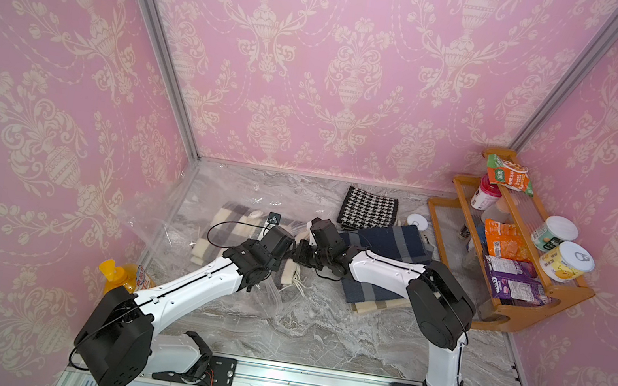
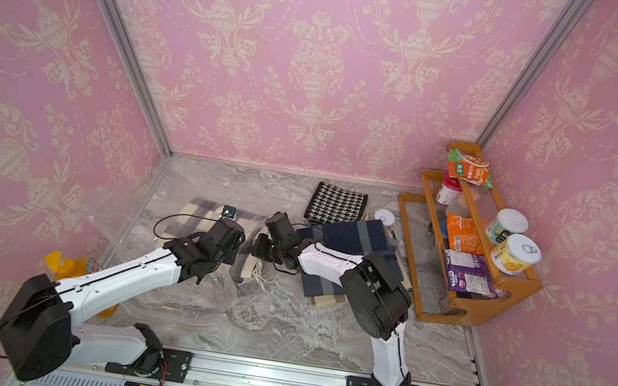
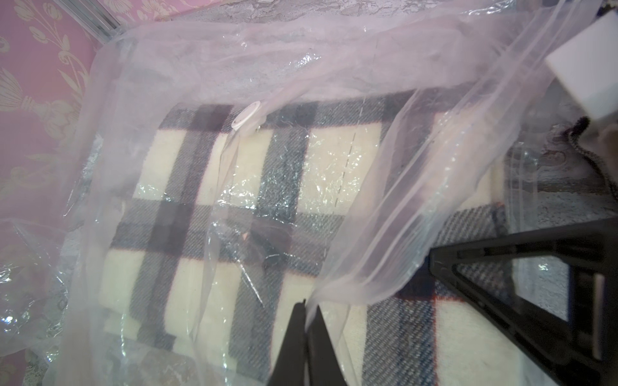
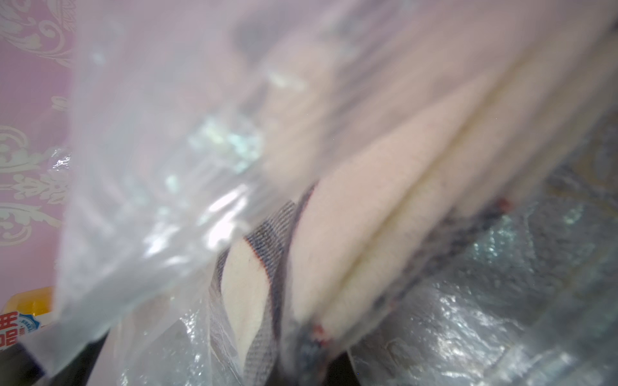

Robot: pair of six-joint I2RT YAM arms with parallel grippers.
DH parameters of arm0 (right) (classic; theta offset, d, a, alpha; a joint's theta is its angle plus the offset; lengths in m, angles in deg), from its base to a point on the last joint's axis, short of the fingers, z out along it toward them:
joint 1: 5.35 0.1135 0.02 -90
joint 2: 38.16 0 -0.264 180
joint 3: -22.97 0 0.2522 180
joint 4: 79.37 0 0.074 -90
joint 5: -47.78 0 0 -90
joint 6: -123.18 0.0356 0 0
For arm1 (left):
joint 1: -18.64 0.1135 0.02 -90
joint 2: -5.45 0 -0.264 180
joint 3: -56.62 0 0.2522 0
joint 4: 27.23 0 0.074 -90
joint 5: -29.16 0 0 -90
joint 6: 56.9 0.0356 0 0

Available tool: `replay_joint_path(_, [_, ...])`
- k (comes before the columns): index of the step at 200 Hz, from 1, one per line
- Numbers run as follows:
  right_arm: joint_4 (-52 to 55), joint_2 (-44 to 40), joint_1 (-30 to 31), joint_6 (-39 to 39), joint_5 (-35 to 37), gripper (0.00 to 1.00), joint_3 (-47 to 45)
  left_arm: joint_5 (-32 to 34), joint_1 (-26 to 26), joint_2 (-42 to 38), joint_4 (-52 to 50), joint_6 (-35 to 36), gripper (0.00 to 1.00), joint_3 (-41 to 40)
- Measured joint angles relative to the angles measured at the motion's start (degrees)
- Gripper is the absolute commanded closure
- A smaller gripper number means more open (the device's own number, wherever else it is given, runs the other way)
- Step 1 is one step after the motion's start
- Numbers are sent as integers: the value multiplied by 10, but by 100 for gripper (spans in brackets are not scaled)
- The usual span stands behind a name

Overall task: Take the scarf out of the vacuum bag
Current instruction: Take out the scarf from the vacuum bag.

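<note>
The vacuum bag (image 1: 153, 220) (image 2: 117, 215) is clear crinkly plastic on the left of the marble table, rising against the left wall. Inside lies the scarf (image 1: 225, 214) (image 2: 192, 210), cream with grey plaid, its fringed end poking out toward the front. In the left wrist view a small white valve disc (image 3: 247, 115) sits on the film above the scarf (image 3: 207, 277). My left gripper (image 1: 287, 259) (image 3: 306, 307) is shut on a fold of the bag's film (image 3: 368, 200). My right gripper (image 1: 301, 256) (image 4: 311, 351) faces it, shut on the scarf's folded end (image 4: 368, 217).
A navy plaid scarf (image 1: 386, 247) and a houndstooth cloth (image 1: 369, 209) lie right of centre, with a white disc (image 1: 418, 221) beside them. A wooden rack (image 1: 505, 310) of snacks and cans fills the right side. A yellow bottle (image 1: 121, 274) stands at the front left.
</note>
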Motion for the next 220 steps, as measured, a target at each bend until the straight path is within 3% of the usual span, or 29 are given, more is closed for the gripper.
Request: replay_joint_path(220, [205, -108, 0, -141, -15, 100, 2, 1, 0, 75, -1, 0, 100, 27])
